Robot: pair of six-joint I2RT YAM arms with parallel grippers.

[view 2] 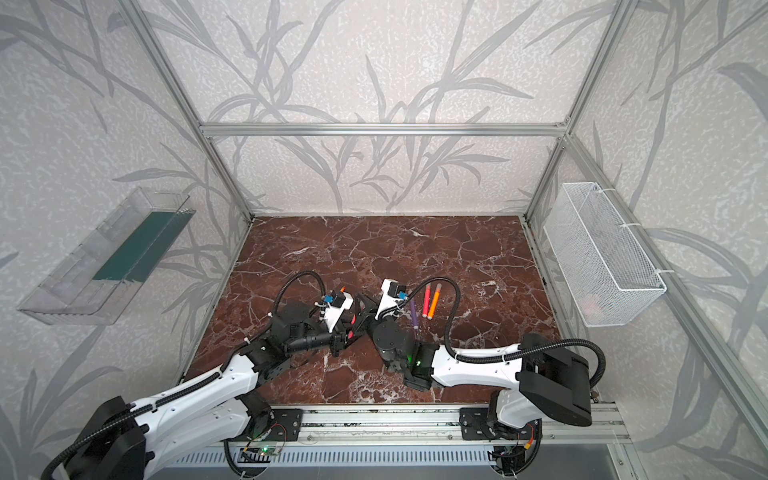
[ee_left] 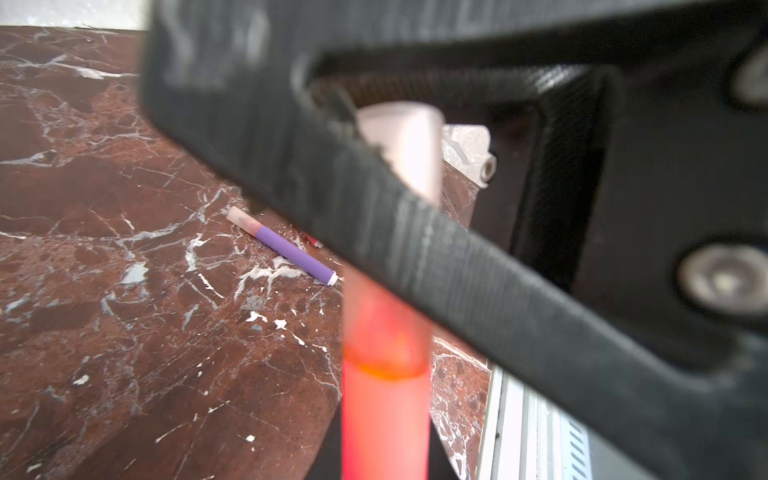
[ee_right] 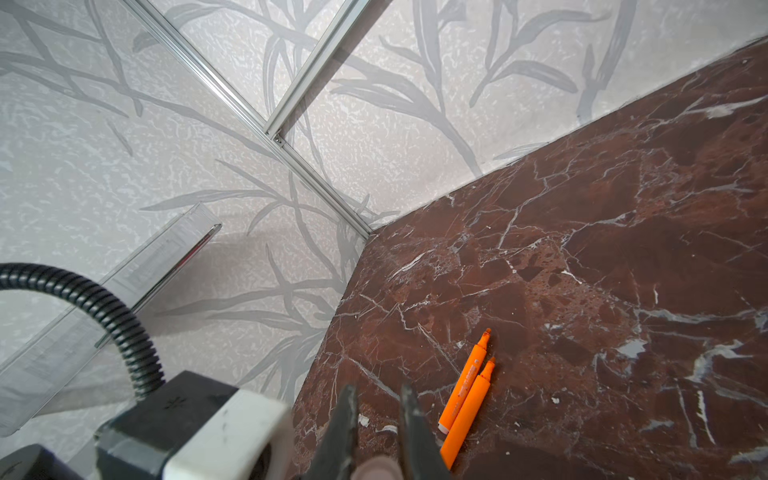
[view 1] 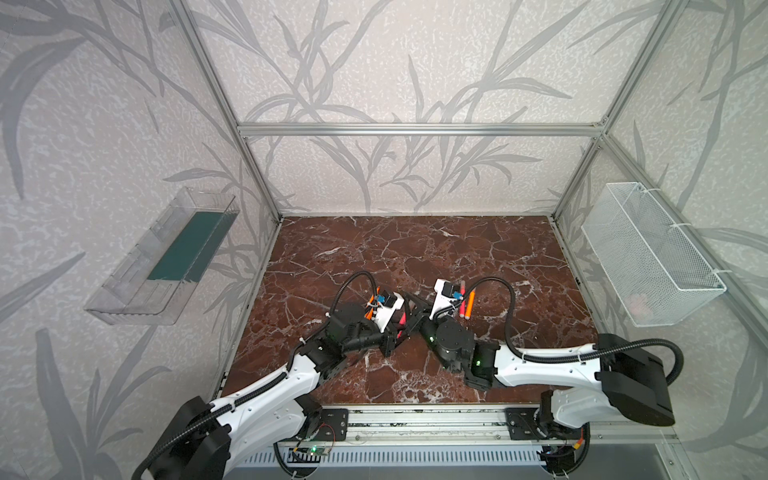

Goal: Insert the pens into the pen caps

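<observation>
My left pincer (view 1: 395,334) grips the pink-red pen (ee_left: 384,415) and my right pincer (ee_right: 377,415) is closed on a clear cap (ee_left: 409,153) — both held above the counter (ee_left: 124,332) near its middle, so the pen's long axis lines up with the cap — its tip already inside, I judge.

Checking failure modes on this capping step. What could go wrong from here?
The right gripper pinches the cap sleeved over the pink-red pen; a slight tilt could jam it or pop it loose. The two uncapped orange pens lie side by side, apparently touching, so grabbing one may drag the other.
</observation>
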